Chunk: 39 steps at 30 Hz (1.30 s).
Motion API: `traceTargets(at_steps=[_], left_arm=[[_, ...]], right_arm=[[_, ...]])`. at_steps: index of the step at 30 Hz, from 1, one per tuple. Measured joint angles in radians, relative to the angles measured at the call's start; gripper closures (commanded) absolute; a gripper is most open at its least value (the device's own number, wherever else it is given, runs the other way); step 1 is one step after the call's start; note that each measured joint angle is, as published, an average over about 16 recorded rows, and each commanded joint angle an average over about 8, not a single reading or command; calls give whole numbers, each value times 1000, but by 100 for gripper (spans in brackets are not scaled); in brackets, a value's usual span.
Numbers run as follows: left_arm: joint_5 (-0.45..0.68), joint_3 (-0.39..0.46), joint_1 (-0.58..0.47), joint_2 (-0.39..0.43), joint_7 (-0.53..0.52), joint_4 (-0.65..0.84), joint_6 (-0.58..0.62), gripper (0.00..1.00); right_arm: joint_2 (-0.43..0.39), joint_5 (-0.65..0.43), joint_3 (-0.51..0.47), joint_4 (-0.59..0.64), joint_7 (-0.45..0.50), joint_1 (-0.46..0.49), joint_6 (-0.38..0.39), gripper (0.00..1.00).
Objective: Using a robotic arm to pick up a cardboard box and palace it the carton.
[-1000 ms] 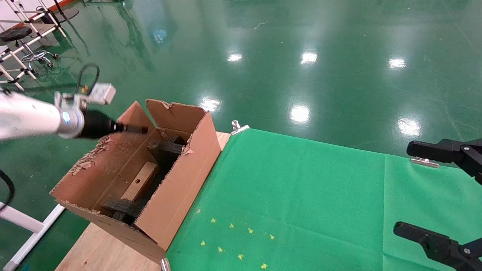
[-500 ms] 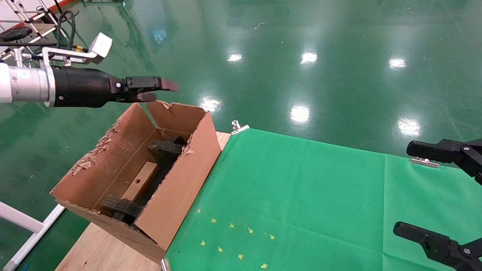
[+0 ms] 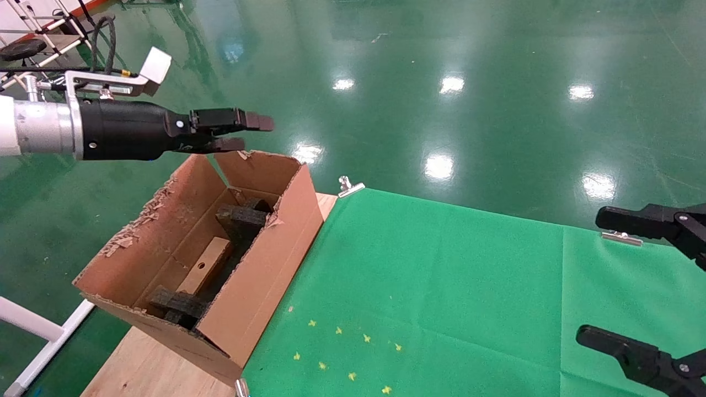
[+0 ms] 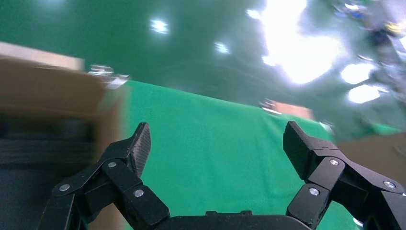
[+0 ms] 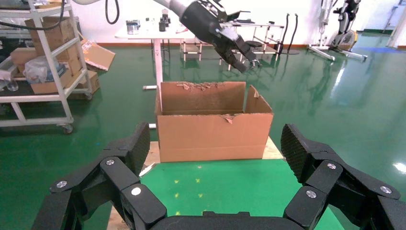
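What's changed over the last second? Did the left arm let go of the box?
The left gripper has lifted out of the carton and now hangs above its far rim, open and empty. The box lies inside between the foam pieces, as it did a second ago. The carton and right gripper haven't moved.

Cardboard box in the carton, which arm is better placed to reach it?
Probably left: the left end effector hovers above the carton holding the cardboard box; the right end effector is far off.
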<state>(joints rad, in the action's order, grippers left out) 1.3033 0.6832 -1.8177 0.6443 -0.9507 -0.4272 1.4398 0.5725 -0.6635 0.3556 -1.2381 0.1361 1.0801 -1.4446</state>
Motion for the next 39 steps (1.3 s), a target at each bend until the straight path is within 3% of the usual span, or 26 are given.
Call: traceTargets(at_steps=[39], left_arm=[[-378, -267, 491, -22, 505, -566, 37, 0]], right_arm=[[0, 0, 0, 0, 0, 0, 0, 0]])
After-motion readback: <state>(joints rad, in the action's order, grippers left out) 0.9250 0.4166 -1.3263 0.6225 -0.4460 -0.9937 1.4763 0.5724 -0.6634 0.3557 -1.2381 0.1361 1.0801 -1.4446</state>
